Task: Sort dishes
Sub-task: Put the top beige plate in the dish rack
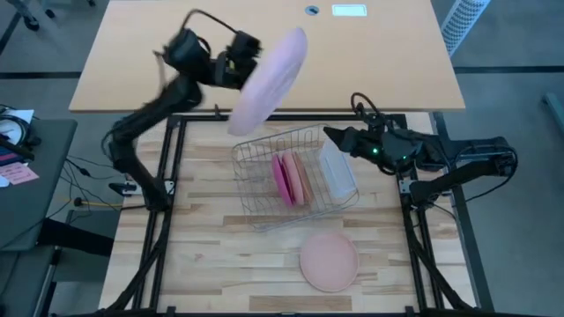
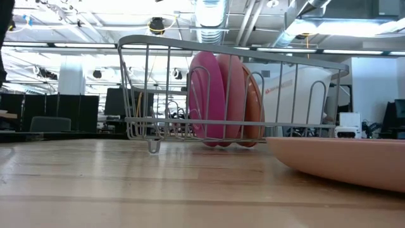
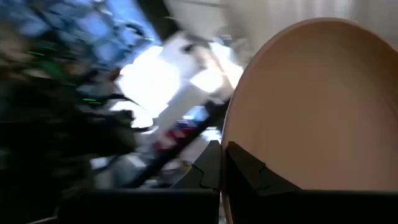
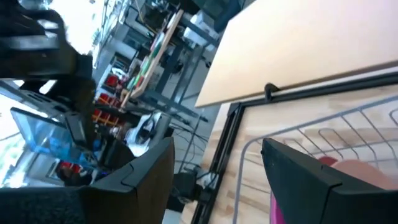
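My left gripper is raised over the table's far side, shut on a pale pink plate that covers the right half of the left wrist view. Below it stands the wire rack, with a magenta plate and two salmon-orange ones standing on edge between its wires. Another salmon plate lies flat on the table near the front edge. My right gripper hovers open at the rack's far right corner, holding nothing. My left gripper pinches the pale pink plate by its rim, one finger on the plate's hollow face and the other behind it. The fingers come from the table's left. The plate is lifted clear above the rack's far side and tilted steeply on edge.
A translucent rectangular tub sits in the rack's right part, beside my right gripper. A light desk top lies beyond the table's far edge. Bare wood stretches left of the flat plate.
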